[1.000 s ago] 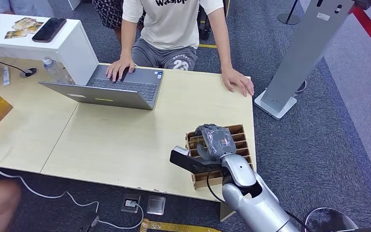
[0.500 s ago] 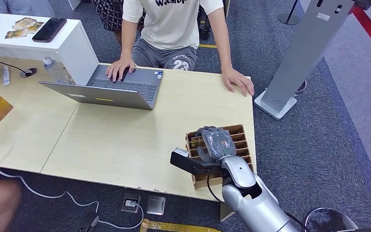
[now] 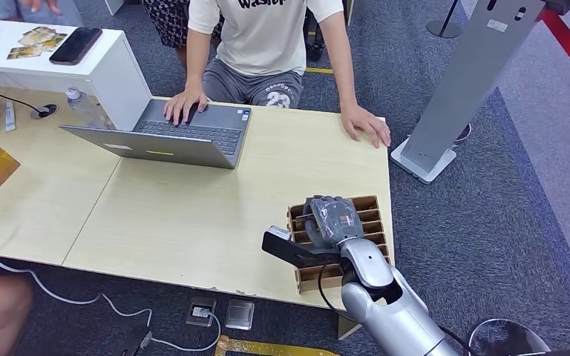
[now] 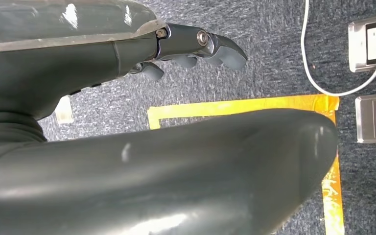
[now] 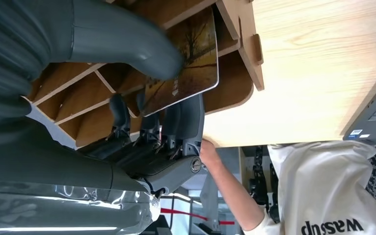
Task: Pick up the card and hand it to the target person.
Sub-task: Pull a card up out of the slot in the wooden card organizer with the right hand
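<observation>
Right arm reaches up from the near right, silver forearm angled toward the table's near right corner. The right hand (image 3: 332,220) sits palm-down over the slotted brown cardboard card rack (image 3: 371,216), fingers curled into the slots.

Right wrist view: the thick grey thumb (image 5: 127,41) presses on one face of a glossy card printed with an autumn tree scene (image 5: 186,58); the darker fingers (image 5: 176,120) lie against its other face. The hand is grasping the card, pinched between thumb and fingers. The card stands in a rack slot near the rack's far end, part of it clear of the dividers. In the head view the hand covers the card.

Left hand (image 4: 127,122) hangs low over blue-grey carpet (image 4: 274,58). Fingers are loosely curved and apart, nothing between them: released. Yellow floor tape (image 4: 245,104) and a floor socket with a white cable (image 4: 372,41) lie beneath it.

The rack sits on the light wooden table (image 3: 193,208), near right corner. Across the table, far side, sits a person in a cream T-shirt (image 3: 263,33). One of the person's hands (image 3: 184,104) rests on the keyboard of an open grey laptop (image 3: 185,133); the other (image 3: 366,122) lies flat on the table's far right, well apart from the rack.
</observation>
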You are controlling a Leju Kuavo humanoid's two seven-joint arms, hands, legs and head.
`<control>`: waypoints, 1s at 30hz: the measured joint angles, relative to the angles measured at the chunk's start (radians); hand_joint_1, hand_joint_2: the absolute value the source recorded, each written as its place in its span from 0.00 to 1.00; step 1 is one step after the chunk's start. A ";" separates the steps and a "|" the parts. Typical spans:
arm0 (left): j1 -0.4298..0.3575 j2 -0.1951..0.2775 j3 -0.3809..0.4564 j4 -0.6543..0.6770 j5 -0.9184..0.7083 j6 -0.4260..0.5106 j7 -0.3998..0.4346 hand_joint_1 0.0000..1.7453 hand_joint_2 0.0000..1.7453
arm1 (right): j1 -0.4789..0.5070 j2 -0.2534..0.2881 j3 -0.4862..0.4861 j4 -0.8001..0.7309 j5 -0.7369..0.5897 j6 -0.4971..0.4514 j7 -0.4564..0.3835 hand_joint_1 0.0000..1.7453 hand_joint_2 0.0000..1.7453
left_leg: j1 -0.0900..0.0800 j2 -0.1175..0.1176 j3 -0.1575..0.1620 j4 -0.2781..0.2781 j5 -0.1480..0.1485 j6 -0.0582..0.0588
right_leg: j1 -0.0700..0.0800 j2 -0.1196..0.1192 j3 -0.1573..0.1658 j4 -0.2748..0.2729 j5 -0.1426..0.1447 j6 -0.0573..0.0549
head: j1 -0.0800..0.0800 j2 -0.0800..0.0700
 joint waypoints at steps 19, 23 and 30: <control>0.003 0.002 0.001 0.001 -0.007 0.014 -0.009 0.00 1.00 | 0.000 0.000 0.009 -0.001 -0.011 -0.002 -0.004 0.85 1.00 | 0.000 0.000 0.000 0.001 0.000 0.000 | 0.000 0.000 0.000 0.001 0.000 0.000 | 0.000 0.000; 0.004 0.004 0.011 0.001 0.001 0.012 -0.002 0.00 1.00 | -0.002 -0.011 0.002 -0.033 -0.022 0.001 -0.001 0.85 1.00 | 0.000 0.000 0.000 0.000 0.000 0.000 | 0.000 0.000 -0.001 0.001 0.000 0.000 | 0.000 0.000; 0.004 0.007 0.018 0.002 0.009 0.006 0.004 0.00 1.00 | -0.005 -0.056 -0.028 -0.169 -0.071 0.040 0.019 0.85 1.00 | 0.000 0.000 -0.001 0.001 0.000 0.000 | 0.000 0.000 -0.002 0.002 0.000 0.000 | 0.000 0.000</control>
